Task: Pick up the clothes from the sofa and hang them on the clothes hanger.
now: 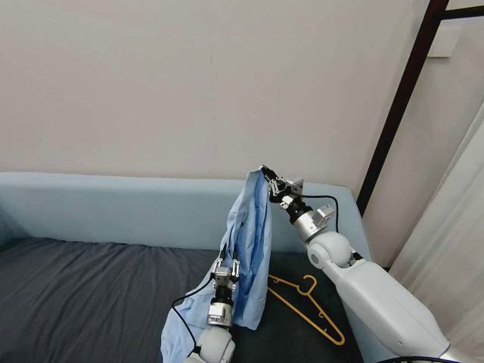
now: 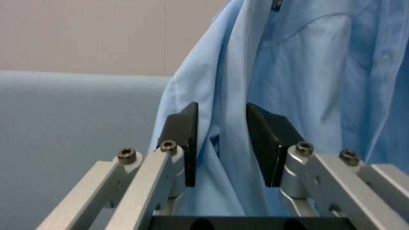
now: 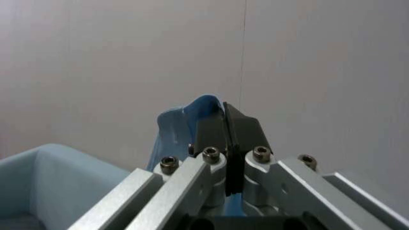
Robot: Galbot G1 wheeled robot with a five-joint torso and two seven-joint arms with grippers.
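- The wall point(image 1: 189, 83) is plain, pale and smooth. It fills the upper half of the head view, with open air in front of it above the sofa.
- The sofa point(image 1: 113, 212) runs across the lower half of the frame. Its backrest is light blue and smooth, and its rounded corner ends at the lower right. The seat point(image 1: 76, 295) is dark grey ribbed fabric, and it lies bare across the lower left.
- A pale curtain point(image 1: 454, 242) hangs at the right edge. A dark frame point(image 1: 401, 106) slants down beside it and closes off that side.
- The shirt point(image 1: 253, 249) is light blue, thin and creased. It hangs in long vertical folds at the centre of the frame, lifted off the sofa from a high point in front of the backrest. Its lowest folds trail down at the bottom centre.
- The hanger point(image 1: 306, 299) is a thin yellow-orange one. It lies flat on the seat at the lower right, just beside the shirt's hem and under the right arm.
- The right gripper point(image 1: 266, 181) is right of centre, pinching the top of the shirt. Its black pads are pressed together on the cloth.
- The left gripper point(image 1: 224, 266) points up at the bottom centre, against the hanging cloth. Its fingers point(image 2: 185, 139) are spread, and a fold of shirt runs between them.
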